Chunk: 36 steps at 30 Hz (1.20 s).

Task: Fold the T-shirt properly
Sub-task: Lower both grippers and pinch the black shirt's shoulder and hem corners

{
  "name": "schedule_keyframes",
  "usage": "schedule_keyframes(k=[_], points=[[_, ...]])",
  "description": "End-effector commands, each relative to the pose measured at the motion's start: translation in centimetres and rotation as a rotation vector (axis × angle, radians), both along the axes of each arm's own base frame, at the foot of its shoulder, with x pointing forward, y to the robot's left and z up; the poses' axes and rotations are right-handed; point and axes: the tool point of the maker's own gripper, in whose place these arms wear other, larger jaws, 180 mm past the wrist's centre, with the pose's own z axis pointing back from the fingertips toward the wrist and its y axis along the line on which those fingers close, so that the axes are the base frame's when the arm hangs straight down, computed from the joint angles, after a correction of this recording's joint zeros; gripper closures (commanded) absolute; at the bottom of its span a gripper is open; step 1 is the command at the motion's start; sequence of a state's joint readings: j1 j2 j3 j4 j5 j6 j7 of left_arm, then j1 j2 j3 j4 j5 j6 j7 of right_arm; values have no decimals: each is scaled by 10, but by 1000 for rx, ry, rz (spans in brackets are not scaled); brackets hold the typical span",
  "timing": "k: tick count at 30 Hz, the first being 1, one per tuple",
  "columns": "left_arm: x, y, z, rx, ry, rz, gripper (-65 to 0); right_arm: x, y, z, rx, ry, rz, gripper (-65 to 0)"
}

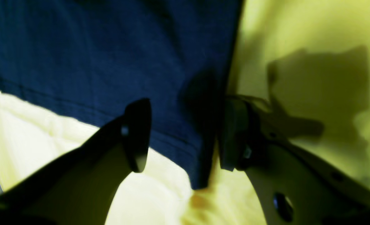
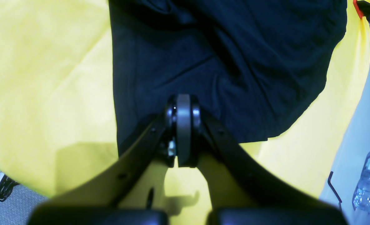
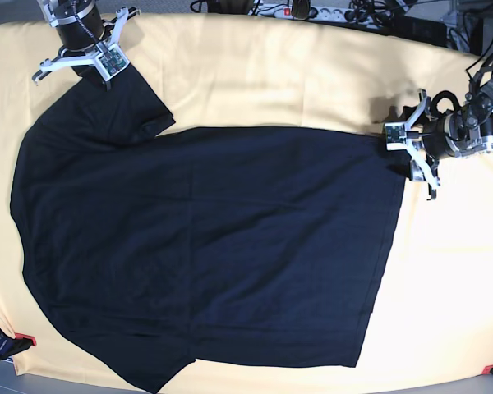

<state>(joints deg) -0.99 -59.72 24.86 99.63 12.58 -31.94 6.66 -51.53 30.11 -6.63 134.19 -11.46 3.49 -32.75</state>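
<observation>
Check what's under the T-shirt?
The T-shirt lies spread on a yellow cloth, which shows around its edges. Whatever lies beneath its middle is covered.

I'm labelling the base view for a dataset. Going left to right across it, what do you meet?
Right gripper at the sleeve → T-shirt spread on the yellow cloth → left gripper at the shirt's hem corner.

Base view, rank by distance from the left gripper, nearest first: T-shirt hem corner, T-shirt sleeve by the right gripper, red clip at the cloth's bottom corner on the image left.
1. T-shirt hem corner: image right, at the left gripper.
2. Sleeve: upper image left, by the right gripper.
3. Red clip: bottom image left, at the cloth's corner.
</observation>
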Motion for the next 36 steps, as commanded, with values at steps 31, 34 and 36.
schedule_keyframes(k=[31, 34, 36], points=[[25, 6, 45, 145, -184, -10, 0, 3, 1, 7, 3, -30, 6, 0], [16, 2, 40, 125, -127, -20, -70, 3, 1, 7, 3, -30, 6, 0], [12, 2, 38, 122, -104, -27, -172, 3, 1, 7, 3, -30, 6, 0]])
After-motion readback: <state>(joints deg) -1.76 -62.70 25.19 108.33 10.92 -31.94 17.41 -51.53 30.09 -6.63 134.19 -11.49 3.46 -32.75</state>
